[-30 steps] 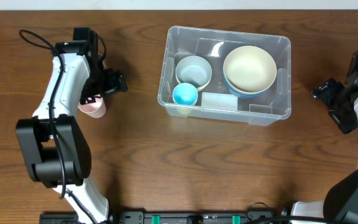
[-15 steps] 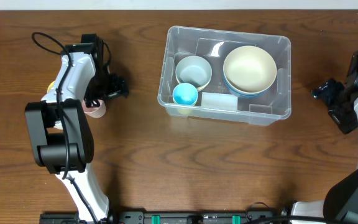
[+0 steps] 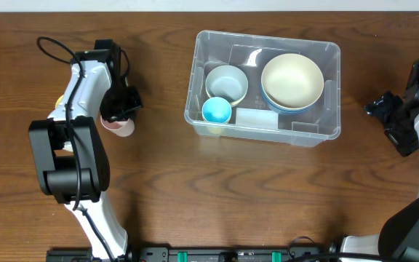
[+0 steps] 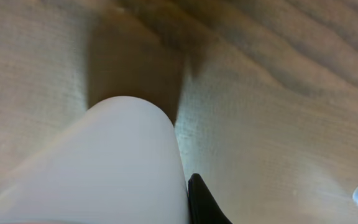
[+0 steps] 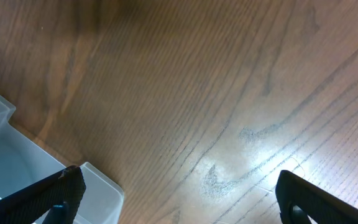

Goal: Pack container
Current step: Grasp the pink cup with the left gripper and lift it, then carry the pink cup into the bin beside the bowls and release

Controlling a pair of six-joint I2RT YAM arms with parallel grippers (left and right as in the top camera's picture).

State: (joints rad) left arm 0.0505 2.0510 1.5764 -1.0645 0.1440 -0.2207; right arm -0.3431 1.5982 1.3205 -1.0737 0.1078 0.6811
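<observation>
Your left gripper [image 3: 120,115] is closed on the rim of a single pale pink cup [image 3: 121,126] on the wooden table [image 3: 195,189]. The left wrist view shows that cup filling the lower left with one dark fingertip [image 4: 202,200] against its side. The other finger is out of frame, but the grip is closed. Your right gripper [image 5: 179,183] is spread wide with nothing between its two fingers, only bare wood beneath. It hangs near the right end of the container [image 3: 318,135], a corner of which shows in the right wrist view. The one clear container stands at the table's far middle, well apart from the pink cup. From overhead you count four things in it. A cream bowl [image 3: 292,78] is nested in a blue bowl [image 3: 282,108] on the right side. A pale grey-blue bowl [image 3: 226,82] is on the left, with a small cyan cup [image 3: 216,110] just in front of it. A whitish label [image 3: 257,118] lies beside that cup. Only the overhead view shows these contents; only the wrist views show the fingers up close.
</observation>
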